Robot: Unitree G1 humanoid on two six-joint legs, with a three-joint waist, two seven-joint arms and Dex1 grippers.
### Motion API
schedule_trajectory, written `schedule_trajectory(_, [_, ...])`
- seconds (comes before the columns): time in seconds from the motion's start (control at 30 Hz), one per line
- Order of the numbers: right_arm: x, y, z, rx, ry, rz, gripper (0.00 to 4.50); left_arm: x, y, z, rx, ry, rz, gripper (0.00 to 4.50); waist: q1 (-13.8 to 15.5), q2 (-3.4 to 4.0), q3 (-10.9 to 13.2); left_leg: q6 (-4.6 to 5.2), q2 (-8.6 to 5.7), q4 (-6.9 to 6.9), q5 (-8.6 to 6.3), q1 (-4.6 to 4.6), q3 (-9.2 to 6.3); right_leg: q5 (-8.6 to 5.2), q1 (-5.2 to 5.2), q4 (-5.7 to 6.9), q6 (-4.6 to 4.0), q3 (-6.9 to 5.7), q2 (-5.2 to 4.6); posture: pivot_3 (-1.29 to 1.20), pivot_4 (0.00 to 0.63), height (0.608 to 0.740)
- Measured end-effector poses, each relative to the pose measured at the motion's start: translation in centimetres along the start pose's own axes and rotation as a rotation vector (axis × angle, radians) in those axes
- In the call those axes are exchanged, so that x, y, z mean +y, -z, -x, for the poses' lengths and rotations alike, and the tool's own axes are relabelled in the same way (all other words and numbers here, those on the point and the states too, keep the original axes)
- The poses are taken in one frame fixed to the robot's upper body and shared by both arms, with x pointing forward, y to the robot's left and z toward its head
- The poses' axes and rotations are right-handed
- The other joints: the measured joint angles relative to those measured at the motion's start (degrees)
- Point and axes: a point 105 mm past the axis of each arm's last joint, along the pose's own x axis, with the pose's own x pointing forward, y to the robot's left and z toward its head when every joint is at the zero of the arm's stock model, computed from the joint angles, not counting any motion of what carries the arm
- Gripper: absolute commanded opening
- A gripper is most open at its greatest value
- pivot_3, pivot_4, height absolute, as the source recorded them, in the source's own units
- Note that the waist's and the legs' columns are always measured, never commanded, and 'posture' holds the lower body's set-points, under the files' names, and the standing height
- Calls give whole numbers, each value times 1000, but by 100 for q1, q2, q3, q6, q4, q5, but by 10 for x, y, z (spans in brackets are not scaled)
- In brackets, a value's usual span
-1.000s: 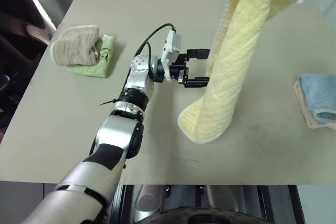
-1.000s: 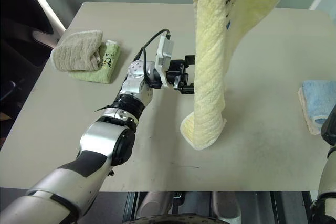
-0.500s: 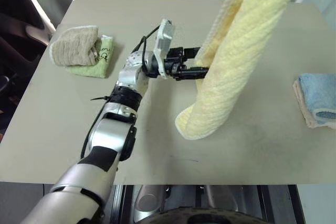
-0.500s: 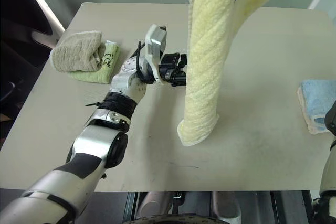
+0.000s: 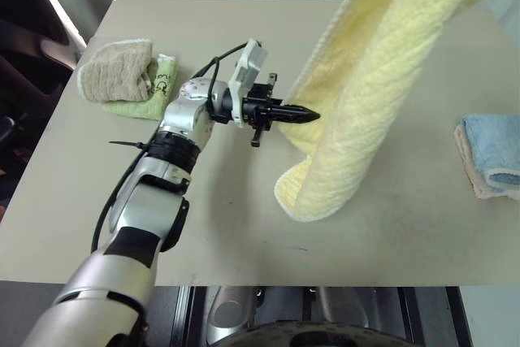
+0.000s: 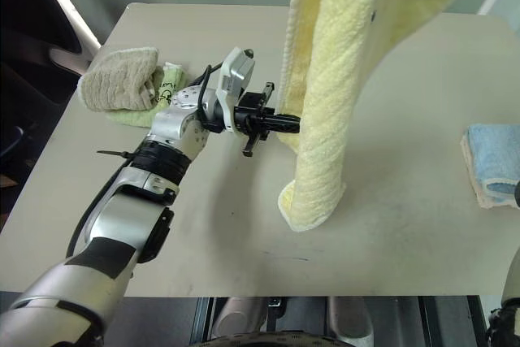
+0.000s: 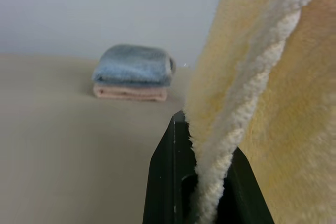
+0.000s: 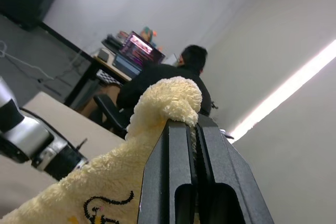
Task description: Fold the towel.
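Towel (image 5: pixel 382 79) pinched by both hands.

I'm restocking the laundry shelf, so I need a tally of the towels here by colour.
Pale yellow towel, hanging, lower end on the table: 1
Beige-brown towel: 1
Light green towel, under the beige-brown one: 1
Light blue towel: 1
Pinkish-beige towel, under the light blue one: 1
Total: 5

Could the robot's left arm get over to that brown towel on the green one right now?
Probably not yet: the table between looks bare, but the left gripper is shut on the hanging pale yellow terry towel, away from the beige-brown towel.
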Motion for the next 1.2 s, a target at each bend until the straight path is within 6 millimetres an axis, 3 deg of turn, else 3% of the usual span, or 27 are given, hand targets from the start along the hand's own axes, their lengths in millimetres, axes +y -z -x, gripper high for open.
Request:
schedule_trajectory(0.2, [-4, 8, 7, 53, 71, 2, 0, 0, 7, 5, 32, -19, -20, 8, -5, 0, 0, 0, 0, 0, 0, 0, -2, -2, 1, -1, 7, 1, 0, 0, 150, 733])
schedule_trajectory(0.3, [-12, 16, 17, 84, 148, -4, 0, 3, 8, 11, 35, -49, -38, 634, -4, 0, 0, 0, 0, 0, 0, 0, -2, 3, 0, 0, 15, 1, -1, 0, 150, 733])
schedule_trajectory(0.53, [-16, 41, 35, 181, 290, 41, 0, 21, 2, 35, 82, -204, -194, 3065, -2, 1, 0, 1, -1, 0, 0, -1, -5, 7, 0, 1, 23, 2, -2, 0, 150, 733])
schedule_trajectory(0.67, [-10, 46, 36, 197, 284, 51, 0, 33, -19, 46, 62, -298, -257, 4481, -6, 2, 1, 2, -2, -4, -1, -3, -3, 7, -2, -3, 24, 2, -1, 0, 150, 733])
schedule_trajectory(0.87, [-11, 35, 43, 154, 306, 53, 0, 30, -14, 46, 51, -263, -169, 4481, -4, 2, 1, 3, -2, -8, -2, -4, -4, 8, 1, -17, 24, 1, -1, 0, 150, 733])
schedule_trajectory(1.0, [-7, 31, 39, 118, 276, 13, 0, 28, 1, 33, 35, -223, -90, 4481, -2, 1, 1, 3, -1, -8, -2, -5, -3, 8, 2, -19, 24, 1, -1, 0, 150, 733])
schedule_trajectory(1.2, [-3, 27, 32, 103, 254, -14, 0, 27, 8, 36, 86, -216, -54, 4481, -24, 3, 2, 3, 0, -11, -2, -3, -2, 7, -2, -18, 23, 1, 0, 0, 150, 733])
